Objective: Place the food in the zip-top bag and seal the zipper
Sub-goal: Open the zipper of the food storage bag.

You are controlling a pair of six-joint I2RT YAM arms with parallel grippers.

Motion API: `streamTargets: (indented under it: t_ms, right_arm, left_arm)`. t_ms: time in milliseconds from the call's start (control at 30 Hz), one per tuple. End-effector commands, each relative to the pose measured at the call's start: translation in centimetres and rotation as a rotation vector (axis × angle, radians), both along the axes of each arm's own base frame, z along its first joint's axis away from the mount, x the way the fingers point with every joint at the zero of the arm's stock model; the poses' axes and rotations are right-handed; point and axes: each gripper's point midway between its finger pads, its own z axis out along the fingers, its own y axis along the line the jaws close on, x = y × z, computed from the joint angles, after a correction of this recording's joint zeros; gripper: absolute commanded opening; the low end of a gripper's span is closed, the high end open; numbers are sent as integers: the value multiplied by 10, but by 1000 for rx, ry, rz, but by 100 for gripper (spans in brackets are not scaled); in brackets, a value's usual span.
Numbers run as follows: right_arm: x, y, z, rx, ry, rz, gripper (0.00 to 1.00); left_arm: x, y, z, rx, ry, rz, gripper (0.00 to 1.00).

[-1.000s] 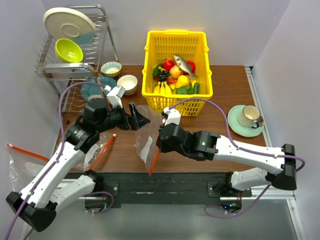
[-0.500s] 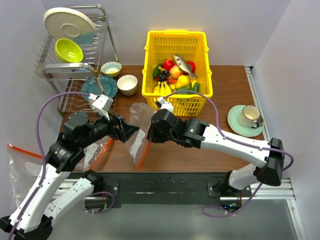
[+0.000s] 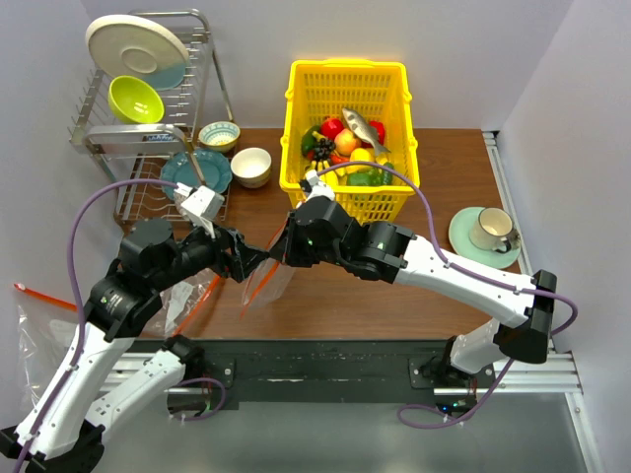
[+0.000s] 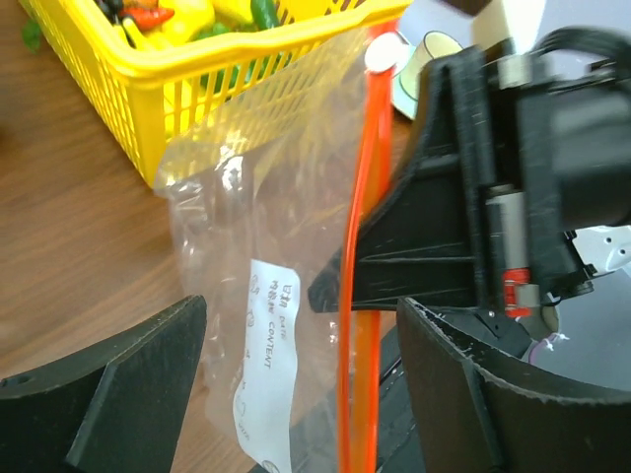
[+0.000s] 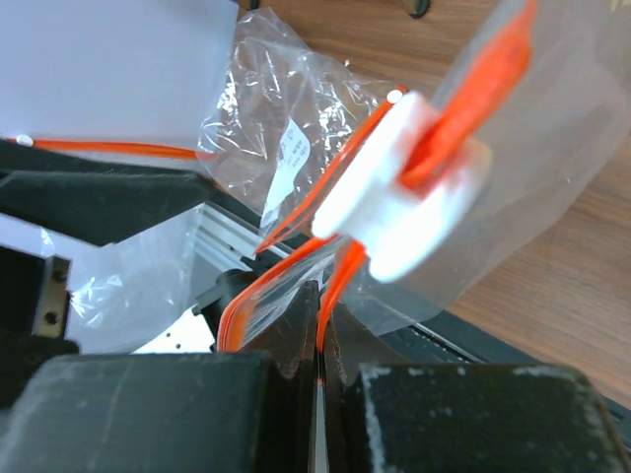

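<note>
The zip-top bag (image 3: 268,283) hangs clear and crinkly from my right gripper (image 3: 280,253), which is shut on its orange-red zipper (image 5: 340,281) just below the white slider (image 5: 399,192). My left gripper (image 3: 256,260) is open, with the bag (image 4: 246,227) and the zipper (image 4: 357,246) hanging between its fingers (image 4: 108,389). The right gripper's black body (image 4: 473,207) sits just behind the strip. The food (image 3: 347,150) lies in the yellow basket (image 3: 394,202): a yellow pear-like fruit (image 3: 361,158), a green piece (image 3: 363,178), and bananas partly hidden by the right arm.
A second clear bag (image 3: 192,296) with an orange strip lies on the table under the left arm, and another (image 3: 39,330) hangs off the left side. A dish rack (image 3: 128,118), bowls (image 3: 251,163) and a teal plate (image 3: 202,169) stand back left. A cup on a saucer (image 3: 490,232) stands right.
My right gripper has carried the bag leftward to the left gripper. My left arm has swung its open gripper round, so the bag's strip now hangs between its fingers.
</note>
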Motion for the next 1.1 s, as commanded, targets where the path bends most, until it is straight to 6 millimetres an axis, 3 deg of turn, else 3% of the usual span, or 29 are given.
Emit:
streamTargets:
  t_ms: [0,267,667,767,933,1067]
  right_arm:
    - [1,4,12,32,20,-15,0]
    - [-1,2,10,48,35,-23,0]
    - [0,6,11,67,43,-30,0]
    - [0,7,12,70,45,-27,0]
    - [0,9,11,72,51,-29,0]
    - [2,8,11,70,49,-34,0]
  left_arm:
    - [-6,2,26,12,-75,-33,81]
    - [-3,5,16,50,-55,-20,72]
    - [0,-4,-2,66,-20,-61,68]
    - [3,-3,-5,84,-20,-57,60]
    - [7,-4,-16,107,-3,-63,56]
    - [10,-5,-22,117,1,-65,37]
